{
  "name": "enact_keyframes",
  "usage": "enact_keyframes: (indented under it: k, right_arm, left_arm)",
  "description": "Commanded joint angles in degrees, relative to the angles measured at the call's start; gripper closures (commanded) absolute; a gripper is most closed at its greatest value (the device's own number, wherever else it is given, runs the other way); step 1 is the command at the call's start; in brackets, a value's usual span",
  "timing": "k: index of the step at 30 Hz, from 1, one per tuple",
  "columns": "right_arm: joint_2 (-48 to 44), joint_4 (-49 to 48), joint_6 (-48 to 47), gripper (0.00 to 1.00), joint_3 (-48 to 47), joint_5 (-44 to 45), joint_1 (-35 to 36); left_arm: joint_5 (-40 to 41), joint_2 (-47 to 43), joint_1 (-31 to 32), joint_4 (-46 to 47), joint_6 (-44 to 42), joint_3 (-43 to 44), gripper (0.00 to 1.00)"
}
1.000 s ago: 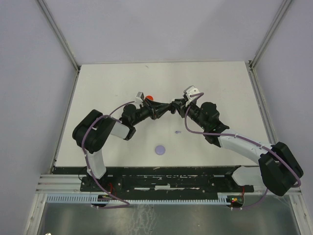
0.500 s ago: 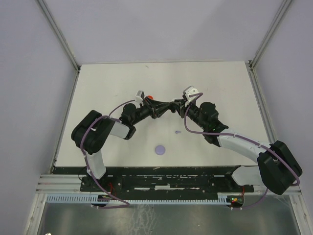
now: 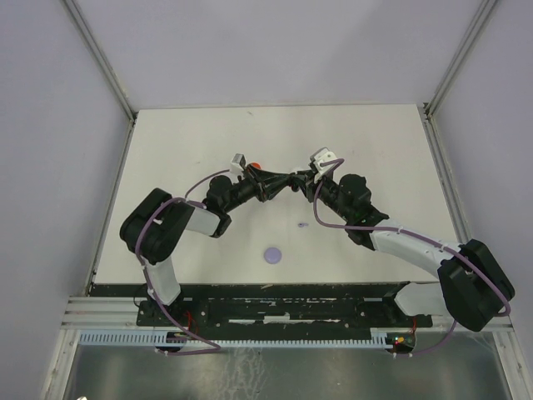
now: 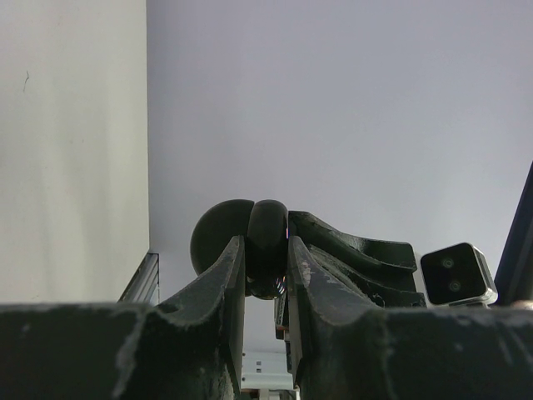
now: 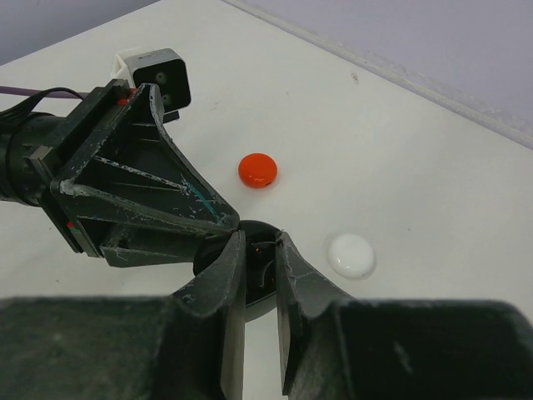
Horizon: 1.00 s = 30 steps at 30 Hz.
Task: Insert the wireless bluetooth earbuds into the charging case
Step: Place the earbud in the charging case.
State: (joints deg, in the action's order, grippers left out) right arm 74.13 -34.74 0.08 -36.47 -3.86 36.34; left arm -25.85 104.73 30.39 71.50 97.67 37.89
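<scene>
Just beside the red disc (image 5: pixel 257 169), on its side toward the arm bases, I see both arms meeting tip to tip over the desk (image 3: pixel 375 142); the left end effector (image 4: pixel 266 250) is clamped on a black round case (image 4: pixel 266 225), one finger pressing each side; the right end effector (image 5: pixel 260 250) has its fingers drawn nearly together at that same case, and I cannot tell whether they grip anything; a white disc (image 5: pixel 351 255) lies near the red disc; a tiny lavender earbud (image 3: pixel 302 225) lies apart from the red disc, nearer the bases, with a lavender disc (image 3: pixel 272 254) nearer them again.
</scene>
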Motion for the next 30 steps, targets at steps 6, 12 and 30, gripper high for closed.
enact_keyframes:
  k: [6,12,30]
  right_arm:
    - [-1.5,0.8,1.0,0.8,0.2,2.1,0.2]
    - [-3.5,1.7,1.8,0.65,-1.0,2.9,0.2]
    - [-3.7,49.7,11.8,0.27,-22.2,33.2,0.2]
  left_arm:
    - [-0.6,-2.7,0.3,1.0,0.1,2.4,0.97]
    - [-0.7,-2.3,0.3,0.4,-1.6,2.6,0.97]
    - [1.7,-1.5,-0.4,0.8,-0.8,2.0,0.97]
